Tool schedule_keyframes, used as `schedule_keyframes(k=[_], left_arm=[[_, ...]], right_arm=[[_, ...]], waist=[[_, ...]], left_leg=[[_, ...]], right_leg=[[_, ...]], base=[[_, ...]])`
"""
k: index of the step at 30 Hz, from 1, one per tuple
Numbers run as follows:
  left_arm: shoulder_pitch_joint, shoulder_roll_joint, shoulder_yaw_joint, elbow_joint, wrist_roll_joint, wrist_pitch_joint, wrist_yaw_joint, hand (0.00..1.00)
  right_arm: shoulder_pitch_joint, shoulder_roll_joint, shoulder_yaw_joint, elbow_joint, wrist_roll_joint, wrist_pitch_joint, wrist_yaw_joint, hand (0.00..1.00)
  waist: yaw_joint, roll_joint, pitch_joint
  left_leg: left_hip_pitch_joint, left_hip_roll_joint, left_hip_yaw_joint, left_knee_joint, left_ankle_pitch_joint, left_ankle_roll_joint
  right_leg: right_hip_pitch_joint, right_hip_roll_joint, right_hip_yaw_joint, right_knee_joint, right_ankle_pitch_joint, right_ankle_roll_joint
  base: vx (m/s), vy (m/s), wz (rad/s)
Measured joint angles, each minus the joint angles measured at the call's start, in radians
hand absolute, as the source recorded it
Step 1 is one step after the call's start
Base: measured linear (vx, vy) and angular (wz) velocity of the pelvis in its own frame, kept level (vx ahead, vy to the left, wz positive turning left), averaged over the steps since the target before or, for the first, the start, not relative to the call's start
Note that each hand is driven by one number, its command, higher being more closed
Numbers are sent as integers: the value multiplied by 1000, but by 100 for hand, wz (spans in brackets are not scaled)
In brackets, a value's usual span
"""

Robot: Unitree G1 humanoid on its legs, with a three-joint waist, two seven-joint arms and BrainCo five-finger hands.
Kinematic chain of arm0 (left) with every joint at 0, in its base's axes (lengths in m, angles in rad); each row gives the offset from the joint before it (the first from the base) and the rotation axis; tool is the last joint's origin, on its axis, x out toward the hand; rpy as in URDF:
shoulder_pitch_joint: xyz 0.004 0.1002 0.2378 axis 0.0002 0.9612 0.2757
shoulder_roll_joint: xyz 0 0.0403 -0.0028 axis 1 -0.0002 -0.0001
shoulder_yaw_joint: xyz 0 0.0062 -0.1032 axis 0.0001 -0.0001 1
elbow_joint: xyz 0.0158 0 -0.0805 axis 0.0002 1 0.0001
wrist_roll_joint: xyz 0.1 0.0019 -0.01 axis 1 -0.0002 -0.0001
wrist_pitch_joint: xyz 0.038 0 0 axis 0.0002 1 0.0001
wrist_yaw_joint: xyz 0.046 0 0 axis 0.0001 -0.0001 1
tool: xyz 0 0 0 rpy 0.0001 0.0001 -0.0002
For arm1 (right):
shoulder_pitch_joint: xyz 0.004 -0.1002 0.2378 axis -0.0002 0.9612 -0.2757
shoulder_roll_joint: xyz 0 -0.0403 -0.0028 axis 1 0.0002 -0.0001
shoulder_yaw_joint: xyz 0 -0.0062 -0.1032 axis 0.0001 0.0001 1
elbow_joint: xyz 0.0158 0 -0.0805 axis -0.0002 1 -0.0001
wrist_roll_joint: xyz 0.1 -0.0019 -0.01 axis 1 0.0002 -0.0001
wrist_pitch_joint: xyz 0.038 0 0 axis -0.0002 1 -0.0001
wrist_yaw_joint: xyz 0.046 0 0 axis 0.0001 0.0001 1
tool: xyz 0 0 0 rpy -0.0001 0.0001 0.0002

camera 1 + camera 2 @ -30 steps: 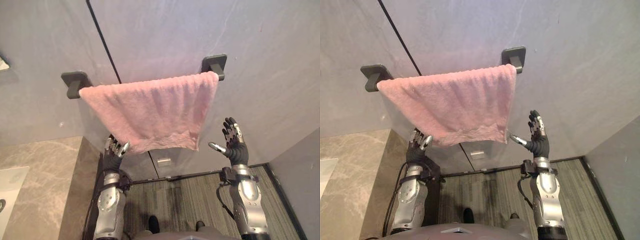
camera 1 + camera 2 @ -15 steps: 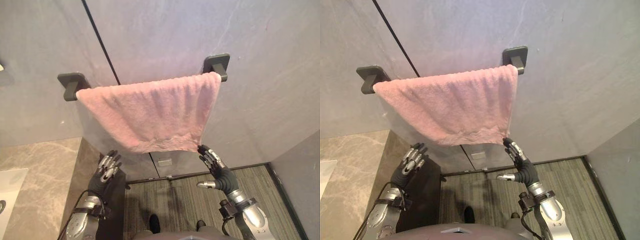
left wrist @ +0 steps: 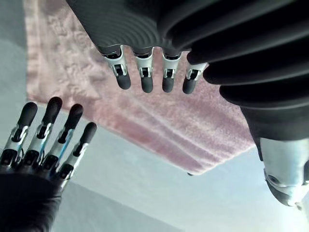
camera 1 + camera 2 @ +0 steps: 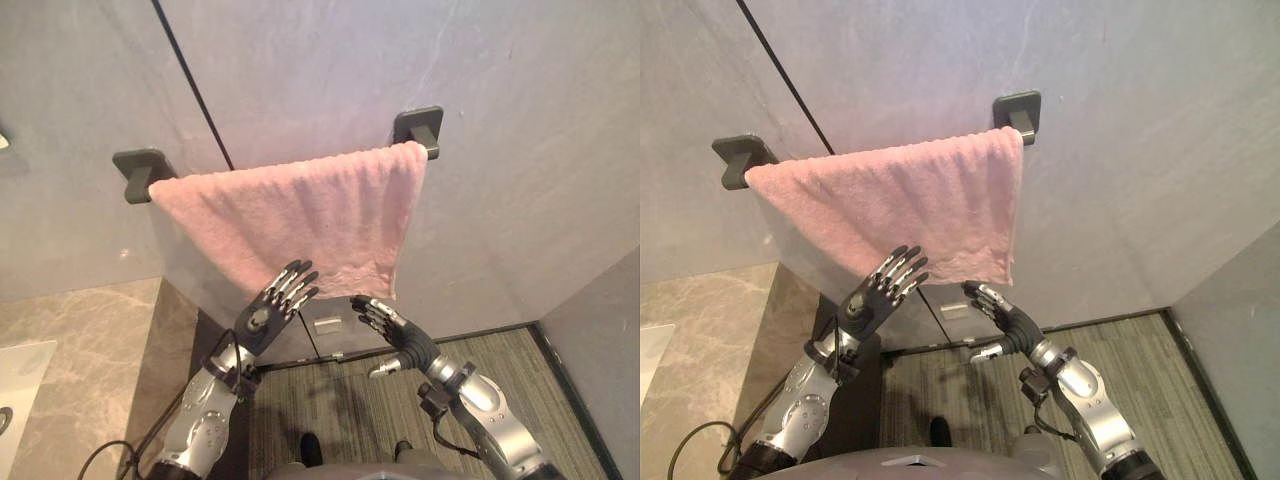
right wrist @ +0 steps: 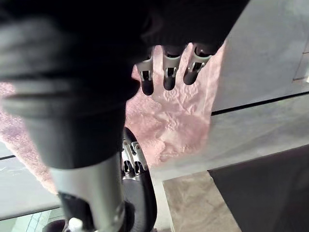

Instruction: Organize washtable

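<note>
A pink towel (image 4: 290, 220) hangs spread over a rail between two dark wall brackets (image 4: 138, 165) (image 4: 418, 125). My left hand (image 4: 264, 318) is open, its straight fingers raised in front of the towel's lower hem near the middle. My right hand (image 4: 408, 342) is open too, just below the towel's lower right corner. I cannot tell whether either hand touches the cloth. In the left wrist view my left fingers (image 3: 145, 79) point at the towel (image 3: 159, 125), with my right hand (image 3: 43, 145) beside them. In the right wrist view straight fingers (image 5: 166, 75) face the towel (image 5: 181, 116).
A beige marble counter (image 4: 80, 350) with a white basin edge (image 4: 18, 372) lies at the lower left. A dark cabinet side (image 4: 205, 345) drops below it. A small wall plate (image 4: 327, 325) sits low behind the towel. Striped flooring (image 4: 340, 395) runs below, and a grey side wall (image 4: 600, 340) stands right.
Both hands have moved inward under the towel. The left hand rose up to the lower hem and the right hand slid left below the right corner. The camera shifted slightly.
</note>
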Motion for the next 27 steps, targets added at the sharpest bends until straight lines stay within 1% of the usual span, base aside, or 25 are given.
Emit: schedule_keyframes(k=[5, 10, 13, 16, 18, 25, 27], left_arm=[[-55, -26, 6, 1, -14, -5, 41, 0], [-95, -39, 28, 1, -14, -36, 79, 0], [-129, -62, 47, 1, -14, -40, 99, 0], [-167, -64, 56, 1, -14, -56, 118, 0], [-175, -64, 61, 1, -26, -71, 126, 0], [-202, -69, 67, 0, -30, -79, 141, 0], [-201, -88, 78, 0, -30, -79, 146, 0]], right_arm=[[-83, 22, 0, 60, 0, -1, -42, 0], [-148, 43, -7, 79, 0, 0, -87, 0], [-212, 67, -12, 132, 0, -3, -110, 0], [-257, 91, -53, 160, 1, -3, -145, 0], [-295, 91, -67, 179, 2, -5, -170, 0], [-312, 94, -168, 186, 45, -5, -214, 0], [-312, 94, -220, 186, 50, -5, -220, 0]], waist=[[2, 0, 0], [6, 1, -1], [14, 1, -1], [23, 2, -1], [22, 2, -2], [23, 2, -2], [23, 3, -1]], left_leg=[[5, 0, 4, 0, 1, 0], [7, 0, 5, 0, 2, 0], [6, 0, 5, 0, 4, 0], [4, 1, 5, 0, 6, 0], [3, 1, 5, 0, 7, 1], [-9, 1, 5, -1, 10, 2], [-10, 1, 5, -1, 11, 2]], right_leg=[[2, 1, 3, 1, 0, 0], [3, 1, 5, 1, 1, 0], [3, 1, 6, 1, 3, 0], [3, 2, 6, 0, 5, 0], [2, 2, 6, -3, 8, 0], [-1, 3, 7, -19, 20, 2], [-2, 3, 7, -21, 22, 2]], base=[[0, 0, -1], [0, 0, 0], [0, 0, 0], [0, 0, 0], [0, 0, 0], [-2, 1, 0], [0, 0, 0]])
